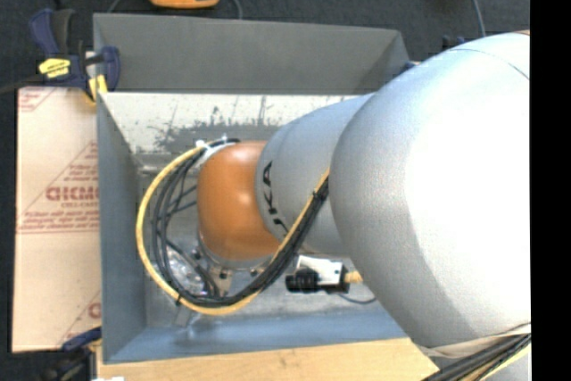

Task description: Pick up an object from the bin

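Claw (209, 274) sits low at the floor of the grey metal bin (119, 227), beneath the arm's orange wrist cover (230, 201); whether it is released or clenched cannot be told. Judged step: positioning for the grasp. A small pale, glinting object (183, 267), kind unclear, lies just beside it on the view's left. The next move calls for a firm closure, then a straight lift clear of the walls.

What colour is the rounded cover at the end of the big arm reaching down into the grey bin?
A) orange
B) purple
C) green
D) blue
A: the rounded cover on the wrist of the arm is orange. It sits low in the left half of the bin, and a yellow cable loops around its left side.
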